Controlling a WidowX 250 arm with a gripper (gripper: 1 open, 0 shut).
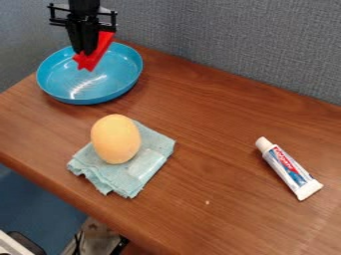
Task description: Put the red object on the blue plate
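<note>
Wooden table (pixel 213 120) bears egg (pixel 115 137), cloth (pixel 147 164), toothpaste (pixel 288 167); pincer (pixel 88 52) clamps red object (pixel 94 55) over blue plate (pixel 74 85).

Red object (pixel 92 53) in black pincer (pixel 88 50); plain blue plate (pixel 88 76), far left. Orange egg-shaped item (pixel 116 138) on pale green cloth (pixel 124 163). White tube (pixel 288 167), red-and-blue print, right. Brown wood-grain desk (pixel 213 120).
</note>
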